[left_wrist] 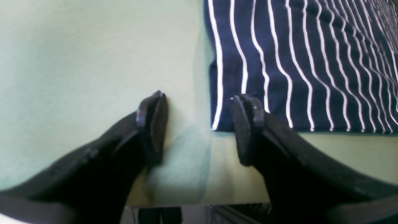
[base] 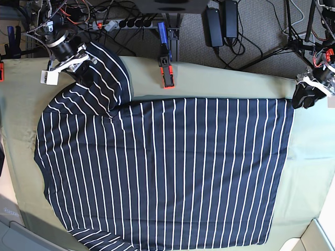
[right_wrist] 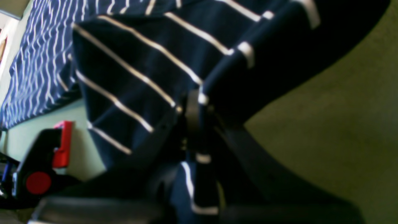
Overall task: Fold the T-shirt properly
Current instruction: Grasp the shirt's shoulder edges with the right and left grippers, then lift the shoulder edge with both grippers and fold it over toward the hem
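The T-shirt [base: 167, 172], one only, dark navy with thin white stripes, is lying spread across the olive table cloth [base: 314, 157]. We are seeing two grippers: at ten o'clock the right gripper [right_wrist: 194, 105] is pinching a lifted sleeve; at two o'clock the left gripper [left_wrist: 199, 124] is hovering, fingers apart, beside the shirt's corner.

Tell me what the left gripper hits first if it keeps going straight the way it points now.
Probably the T-shirt's corner: the open left gripper points straight at it, one finger over cloth, the other over bare green table cover. Depth is unclear.
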Tool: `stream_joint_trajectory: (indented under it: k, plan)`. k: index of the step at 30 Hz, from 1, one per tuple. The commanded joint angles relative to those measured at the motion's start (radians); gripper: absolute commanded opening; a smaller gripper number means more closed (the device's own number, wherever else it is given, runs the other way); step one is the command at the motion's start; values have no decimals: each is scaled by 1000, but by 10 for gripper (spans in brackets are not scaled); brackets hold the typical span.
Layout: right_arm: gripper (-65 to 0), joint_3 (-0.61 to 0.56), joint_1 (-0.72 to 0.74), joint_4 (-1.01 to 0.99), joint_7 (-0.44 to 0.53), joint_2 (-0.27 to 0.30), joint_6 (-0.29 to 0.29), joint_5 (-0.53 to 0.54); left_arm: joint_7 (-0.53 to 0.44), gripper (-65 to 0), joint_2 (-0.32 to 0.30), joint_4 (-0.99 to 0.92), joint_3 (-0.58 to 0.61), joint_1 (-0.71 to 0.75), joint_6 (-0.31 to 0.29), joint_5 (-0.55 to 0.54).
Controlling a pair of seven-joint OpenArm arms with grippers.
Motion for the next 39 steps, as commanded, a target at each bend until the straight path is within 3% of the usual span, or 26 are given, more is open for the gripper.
stream_joint_trajectory:
  k: [1, 14, 26, 28, 32, 35, 39]
  plan:
    - [-650, -6, -10, -1, -60, 0, -25, -46, -2, -283, -14, 11, 2, -4, -31, -9]
    - [-650, -6, -10, -1, -59, 0, -25, -45, 14, -283, -5, 11, 75, -3, -50, -29]
    - [-650, -6, -10, -1, -60, 0, -25, -45, 13, -287, 71, 11, 122, -29, -50, 31]
    - [-650, -6, -10, -1, -60, 0, -25, -45, 13, -355, 71, 11, 122, -41, -50, 62]
    - [-650, -6, -10, 5, -61, 0, -24, -46, 12, -650, 68, 11, 122, -62, -50, 77]
    - [-650, 2, -10, 37, -95, 0, -13, -45, 4, -650, 57, 18, 121, -64, -50, 76]
    - [-650, 51, -11, 122, -224, 0, 1, -38, 5, -650, 21, 43, 95, -58, -50, 43]
